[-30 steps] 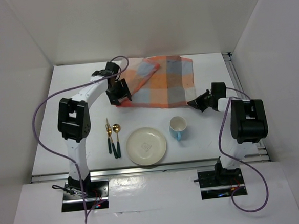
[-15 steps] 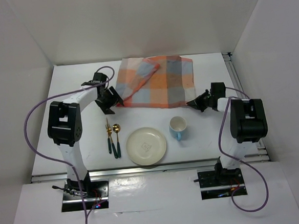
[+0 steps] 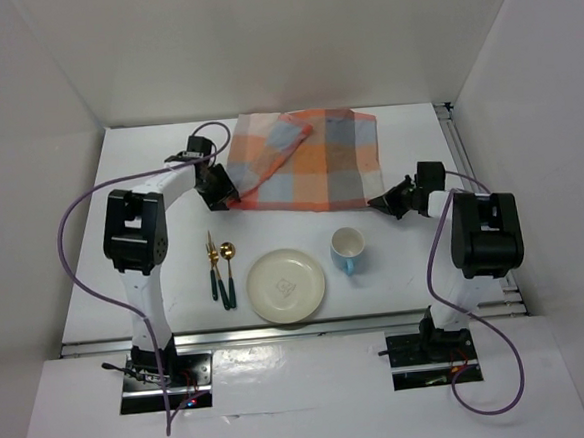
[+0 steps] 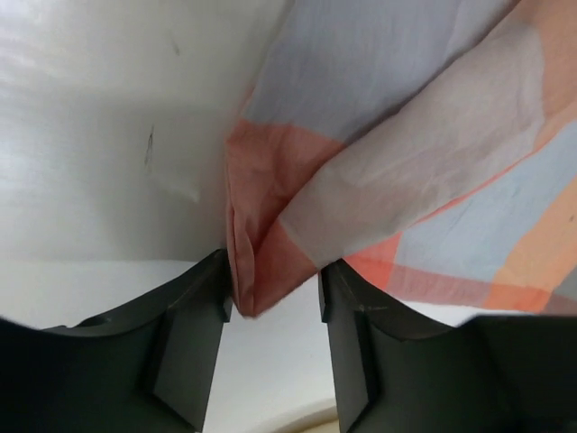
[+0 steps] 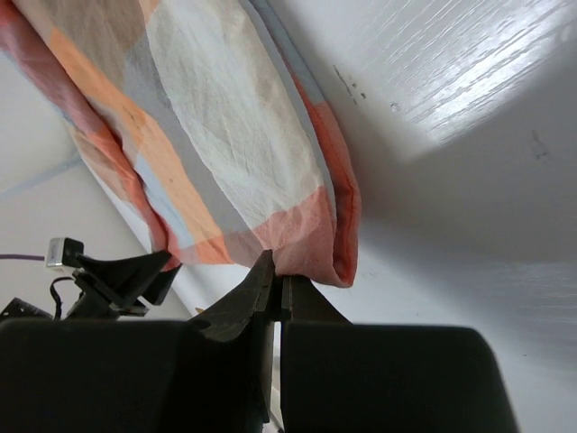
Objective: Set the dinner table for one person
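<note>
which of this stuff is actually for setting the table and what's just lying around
For the job:
dinner table
plate
blue cup
fork
spoon
checked cloth

Just there:
purple cables
white walls around the table

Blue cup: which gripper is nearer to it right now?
Right. The right gripper sits just beyond the blue cup, to its right, at the near right corner of the checked cloth; the left gripper is well off to the cup's left, at the cloth's near left corner.
</note>
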You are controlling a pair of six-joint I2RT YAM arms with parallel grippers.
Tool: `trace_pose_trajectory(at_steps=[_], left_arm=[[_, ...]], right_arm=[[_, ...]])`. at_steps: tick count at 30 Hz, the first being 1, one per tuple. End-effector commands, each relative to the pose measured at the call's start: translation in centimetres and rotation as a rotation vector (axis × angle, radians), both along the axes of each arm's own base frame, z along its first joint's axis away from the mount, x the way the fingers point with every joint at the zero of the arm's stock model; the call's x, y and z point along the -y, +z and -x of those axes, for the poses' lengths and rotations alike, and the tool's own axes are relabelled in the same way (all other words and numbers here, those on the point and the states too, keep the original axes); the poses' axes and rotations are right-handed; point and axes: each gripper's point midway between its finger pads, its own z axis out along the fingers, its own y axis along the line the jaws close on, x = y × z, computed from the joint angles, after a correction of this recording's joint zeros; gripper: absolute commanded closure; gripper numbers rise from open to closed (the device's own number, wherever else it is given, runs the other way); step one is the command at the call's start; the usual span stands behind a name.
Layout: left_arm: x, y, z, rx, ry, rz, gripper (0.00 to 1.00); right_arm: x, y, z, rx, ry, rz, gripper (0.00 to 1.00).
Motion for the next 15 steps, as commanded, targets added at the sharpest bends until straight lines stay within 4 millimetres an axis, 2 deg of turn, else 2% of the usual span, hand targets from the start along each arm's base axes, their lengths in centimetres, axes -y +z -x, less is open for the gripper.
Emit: trace_pose_trajectory(at_steps=[1, 4, 6, 7, 8, 11, 12, 14, 15], left_arm=[[-1.3, -0.9, -1.9, 0.031, -0.019, -0.091, 0.45], [-1.5, -0.7, -2.0, 0.035, -0.022, -0.106, 0.53], [-1.8, -1.3, -1.4, 0.026, -0.018, -0.117, 0.54], [-1.8, -1.6, -1.4, 0.031, -0.026, -0.120, 0.59], [-2.0, -1.1, -1.5, 0.048, -0.020, -0.129, 0.70], [-2.5, -0.9, -1.1, 0.035, -0.022, -0.151, 0.94], [-2.4, -0.2, -1.4, 0.043, -0.021, -0.151, 1.00], [-2.4, 1.0, -1.6, 0.049, -0.030, -0.154, 1.00], [-2.4, 2.8, -2.0, 0.073, -0.028, -0.151, 1.00]], right_arm=[[0.3, 0.2, -0.4, 0.017, 0.012, -0.002, 1.00], [0.7, -0.2, -0.4, 0.008, 0.003, -0.003, 1.00], [0.7, -0.2, -0.4, 0.008, 0.003, -0.003, 1.00], [0.7, -0.2, -0.4, 0.008, 0.003, -0.003, 1.00], [0.7, -0.6, -0.3, 0.001, 0.010, 0.002, 1.00], [1.2, -0.1, -0.8, 0.019, 0.019, 0.021, 1.00], [1.4, 0.3, -1.4, 0.033, 0.020, 0.036, 1.00], [1.5, 0.6, -1.5, 0.035, 0.040, 0.053, 1.00], [1.8, 1.3, -2.2, 0.053, 0.041, 0.070, 1.00]])
